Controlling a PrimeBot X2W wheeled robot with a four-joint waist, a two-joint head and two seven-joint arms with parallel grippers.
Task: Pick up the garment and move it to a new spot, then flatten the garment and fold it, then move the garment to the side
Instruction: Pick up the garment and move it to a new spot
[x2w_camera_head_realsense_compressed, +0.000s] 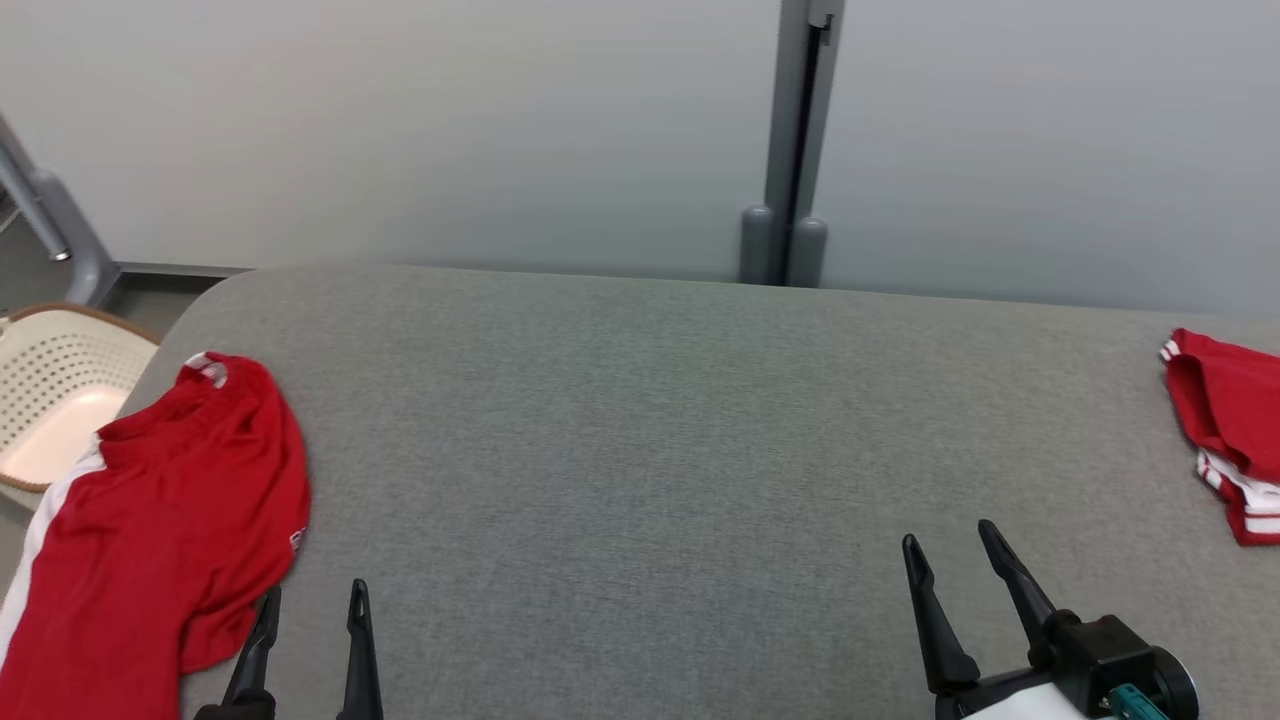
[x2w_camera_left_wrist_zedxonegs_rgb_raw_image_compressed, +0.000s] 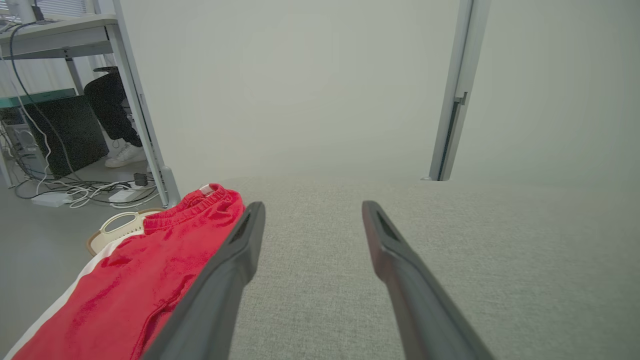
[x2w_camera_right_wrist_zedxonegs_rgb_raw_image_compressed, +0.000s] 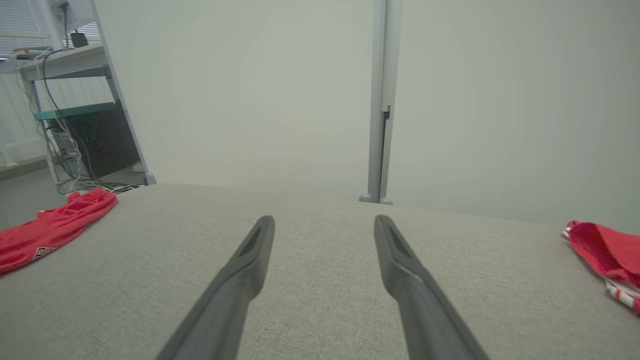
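Left tool (x2w_camera_head_realsense_compressed: 315, 590) and right tool (x2w_camera_head_realsense_compressed: 946, 533) splayed wide, empty, dark tapered prongs, nubby grey worktop (x2w_camera_head_realsense_compressed: 640, 420), crumpled red garment (x2w_camera_head_realsense_compressed: 1215, 400) with striped cuff far right, slinky red cloth (x2w_camera_head_realsense_compressed: 170, 520) left

Head camera looked down onto the grey table (x2w_camera_head_realsense_compressed: 640, 420). Both wrist cameras sat low over it, facing the wall (x2w_camera_left_wrist_zedxonegs_rgb_raw_image_compressed: 300, 90); all three shared the post (x2w_camera_head_realsense_compressed: 795, 140).

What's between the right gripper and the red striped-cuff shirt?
Only bare grey fabric surface between right gripper and red striped-cuff shirt, per head view.
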